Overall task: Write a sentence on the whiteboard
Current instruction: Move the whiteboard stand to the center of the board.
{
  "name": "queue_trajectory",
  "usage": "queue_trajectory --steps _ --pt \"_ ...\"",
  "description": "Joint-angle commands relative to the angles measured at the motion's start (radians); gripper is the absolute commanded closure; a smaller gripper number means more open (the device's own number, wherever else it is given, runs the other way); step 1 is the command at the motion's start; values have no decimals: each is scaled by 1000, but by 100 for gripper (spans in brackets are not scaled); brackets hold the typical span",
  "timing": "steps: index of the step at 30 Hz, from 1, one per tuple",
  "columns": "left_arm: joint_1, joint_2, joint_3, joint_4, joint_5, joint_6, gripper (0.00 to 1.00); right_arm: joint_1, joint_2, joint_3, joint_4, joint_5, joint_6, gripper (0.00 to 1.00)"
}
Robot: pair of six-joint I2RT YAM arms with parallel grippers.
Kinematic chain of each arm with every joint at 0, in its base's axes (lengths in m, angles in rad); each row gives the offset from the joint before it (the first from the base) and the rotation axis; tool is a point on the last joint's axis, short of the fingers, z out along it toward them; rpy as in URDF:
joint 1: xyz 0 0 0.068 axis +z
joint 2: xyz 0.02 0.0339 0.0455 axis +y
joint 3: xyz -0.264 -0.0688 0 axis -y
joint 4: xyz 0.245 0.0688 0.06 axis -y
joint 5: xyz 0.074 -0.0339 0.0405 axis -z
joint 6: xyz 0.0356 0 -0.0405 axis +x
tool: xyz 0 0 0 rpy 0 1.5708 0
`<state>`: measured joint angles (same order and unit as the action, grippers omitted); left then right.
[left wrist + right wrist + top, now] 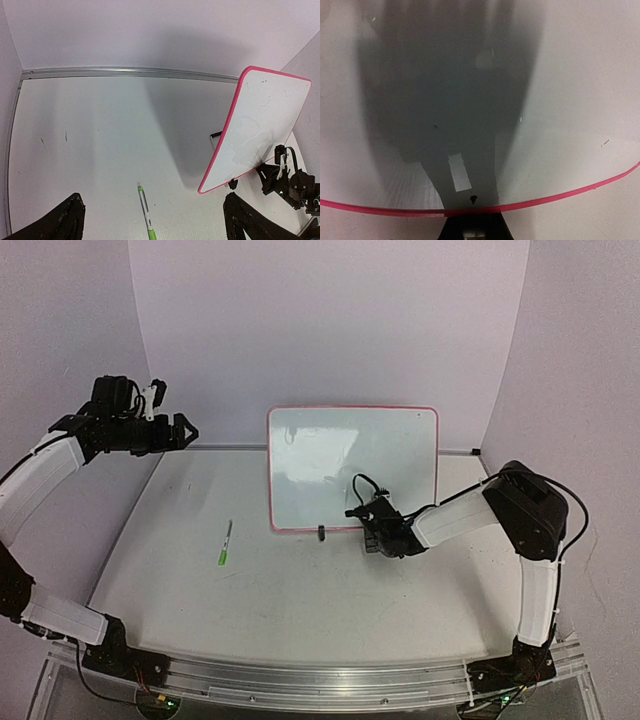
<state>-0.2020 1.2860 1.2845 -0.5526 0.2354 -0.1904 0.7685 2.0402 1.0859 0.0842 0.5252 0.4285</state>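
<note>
The whiteboard (352, 465) had a smooth, glossy white face carrying soft reflections and shadows. Its shiny red-pink rim (570, 192) looked like plastic. The table (300, 590) beneath was matt white, with a few faint scuffs. The rail (320, 680) at its near edge was brushed, silvery metal. The marker pen (226, 542) looked like smooth plastic. The arms' white shells (40, 475) were matt, and the backdrop walls (330, 320) were plain and matt.

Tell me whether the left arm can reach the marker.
Probably yes: the marker lies on the table, apart from the whiteboard, and the open left gripper hangs above with nothing between them.
</note>
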Motion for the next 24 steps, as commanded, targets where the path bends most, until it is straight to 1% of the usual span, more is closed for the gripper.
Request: queue_trajectory --steps 1,6,7,9,12,14,19,22,24 --pt "5 -36 -61 78 -71 -61 5 2 -61 6 -115 206 136 100" --pt "4 -44 -189 136 -108 -135 7 19 -66 3 -137 168 175 99" --pt "2 -43 -213 143 -113 -149 8 20 -68 1 -137 154 179 95" --pt "-5 -33 -263 156 -121 -177 9 26 -81 -5 -138 135 187 81" --pt "-33 -17 -327 156 -149 -202 11 37 -107 -24 -138 110 193 63" --pt "-54 -5 -360 153 -157 -217 11 44 -127 -37 -138 95 195 54" --pt "-90 19 -454 169 -124 -283 10 60 -190 -86 -141 42 200 38" --pt "-142 26 -510 192 -141 -314 10 73 -233 -122 -155 25 216 27" --pt "-174 47 -538 202 -135 -330 11 77 -265 -146 -171 10 230 22"
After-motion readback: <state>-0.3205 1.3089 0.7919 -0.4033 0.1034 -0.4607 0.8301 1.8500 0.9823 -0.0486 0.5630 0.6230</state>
